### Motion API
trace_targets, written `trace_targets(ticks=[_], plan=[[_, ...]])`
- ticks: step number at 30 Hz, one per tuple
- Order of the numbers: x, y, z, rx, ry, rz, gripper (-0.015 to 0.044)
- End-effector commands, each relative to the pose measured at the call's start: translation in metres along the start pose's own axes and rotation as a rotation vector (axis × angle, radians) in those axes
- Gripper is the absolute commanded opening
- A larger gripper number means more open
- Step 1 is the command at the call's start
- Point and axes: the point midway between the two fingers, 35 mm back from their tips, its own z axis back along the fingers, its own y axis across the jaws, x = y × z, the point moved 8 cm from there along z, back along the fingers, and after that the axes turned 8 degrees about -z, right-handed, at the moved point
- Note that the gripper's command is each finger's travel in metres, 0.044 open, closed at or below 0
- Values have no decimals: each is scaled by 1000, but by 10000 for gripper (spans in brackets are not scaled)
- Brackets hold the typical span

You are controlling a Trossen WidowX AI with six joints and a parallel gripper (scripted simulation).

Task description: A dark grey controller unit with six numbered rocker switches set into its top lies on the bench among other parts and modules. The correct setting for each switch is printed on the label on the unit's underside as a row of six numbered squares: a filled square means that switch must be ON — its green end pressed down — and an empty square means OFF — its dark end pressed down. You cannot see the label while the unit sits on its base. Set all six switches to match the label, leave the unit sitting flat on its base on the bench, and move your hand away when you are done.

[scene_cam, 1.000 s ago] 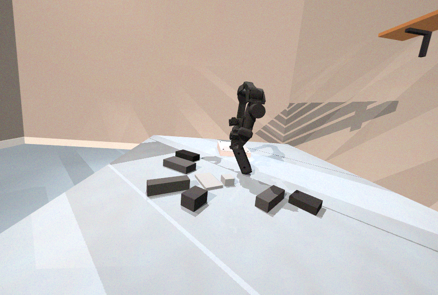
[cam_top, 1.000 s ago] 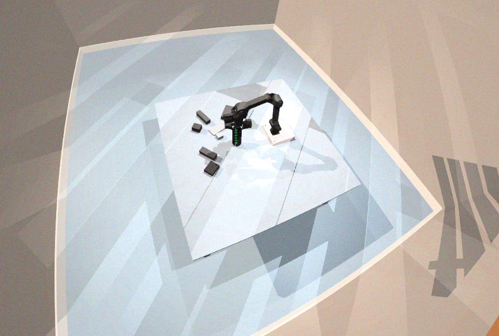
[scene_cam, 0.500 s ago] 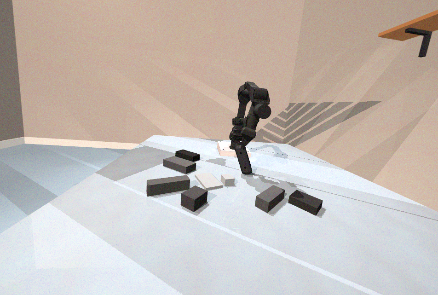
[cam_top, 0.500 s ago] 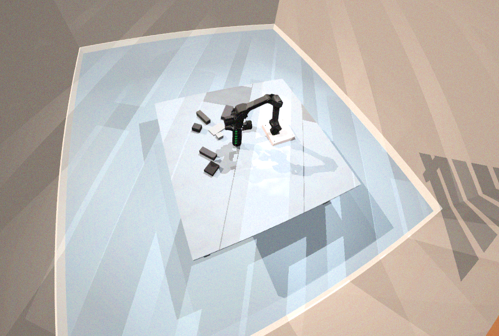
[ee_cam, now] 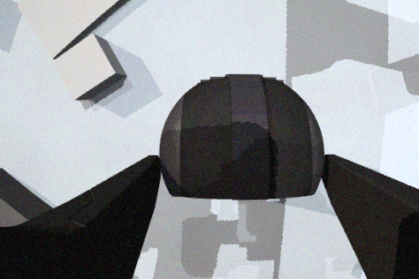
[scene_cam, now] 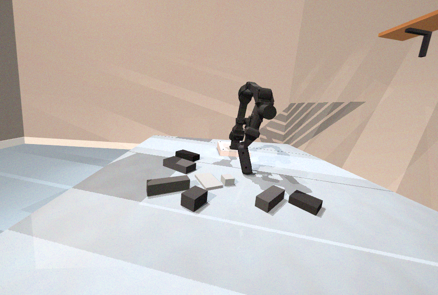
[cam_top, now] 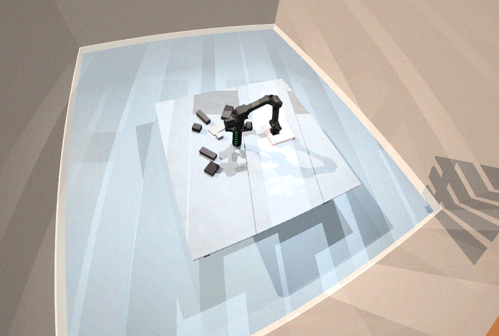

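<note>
Writing: no brand, label print or switch number is readable in any view; the underside label cannot be read.
Controller: the dark grey unit (cam_top: pixel 237 139) (scene_cam: pixel 244 160) (ee_cam: pixel 243 141) is in the hand, above the desk (cam_top: pixel 221 203) (scene_cam: pixel 226 249), tilted steeply off its base. Whether its lower end touches the desk cannot be told.
Switches: a row of bright green marks runs along its top face; individual settings are too small to tell.
Hand: the hand (cam_top: pixel 238 127) (scene_cam: pixel 243 143) (ee_cam: pixel 242 159) is pinching the controller, one finger at each side.
Casing: matte, dark, with a rounded, faceted end.
Dark blocks: six plain oblong or boxy pieces, flat-faced, sharp-edged, standing apart from the controller.
Pale pieces: a thin, smooth plate (cam_top: pixel 216 129) (scene_cam: pixel 208 181) (ee_cam: pixel 84 4) lies just beside a small block (cam_top: pixel 219 136) (scene_cam: pixel 227 179) (ee_cam: pixel 86 68).
Arm mount: a pale pinkish slab (cam_top: pixel 288 137) (scene_cam: pixel 221 150) with small dark dots.
Desk finish: pale, smooth, crossed by thin dark lines and shadows.
</note>
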Motion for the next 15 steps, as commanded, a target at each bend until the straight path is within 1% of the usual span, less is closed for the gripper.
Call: trace_targets(ticks=[1, 15], plan=[[-6, 0, 2, -2, 16, 3, 336], [-13, -1, 5, -6, 45, 3, 336]])
